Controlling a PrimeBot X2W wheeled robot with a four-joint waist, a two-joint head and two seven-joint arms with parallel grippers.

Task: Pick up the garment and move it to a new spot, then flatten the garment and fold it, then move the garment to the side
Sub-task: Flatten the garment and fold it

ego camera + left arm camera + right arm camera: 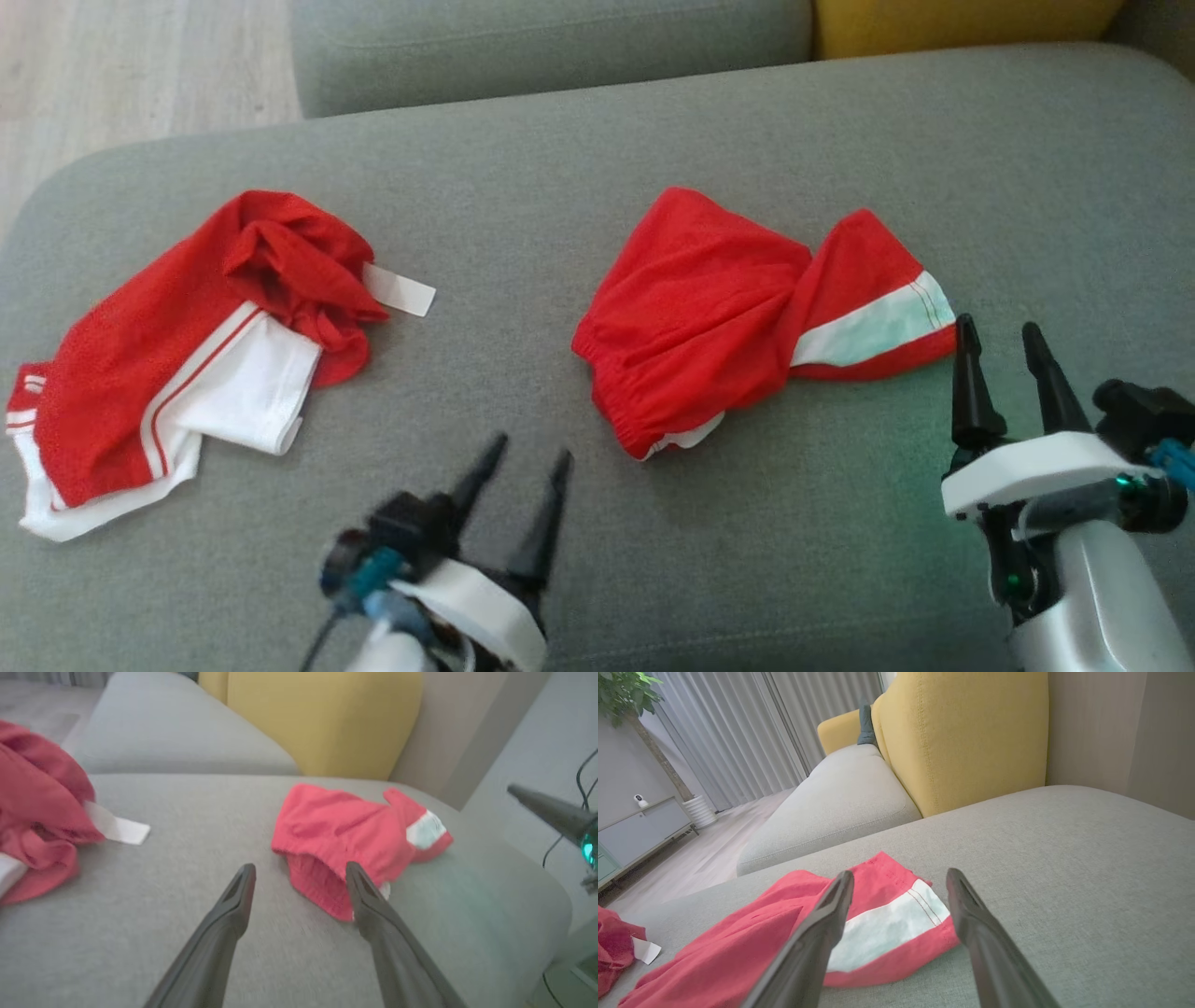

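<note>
Red shorts (700, 317) lie crumpled right of the sofa's (523, 187) middle. Left hand (532, 446) and right hand (997, 323) hover open, empty. Seemingly nothing is done yet.

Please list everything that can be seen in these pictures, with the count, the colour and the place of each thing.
shorts: one, red with a white stripe, crumpled on the sofa, centre-right
shirt: one, red and white, crumpled on the sofa, far left, apart from the shorts
label: one, white, sticking out of the shirt
sofa: one, grey, under both garments
yellow upholstery: count unclear, behind the sofa
floor: pale wood, beyond the sofa
curtain: grey, at the far wall
plant: one, green, beside the curtain
cabinet: one, grey, by the wall
left gripper: open, over the sofa, near the shorts' waistband
right gripper: open, beside the striped leg end
</note>
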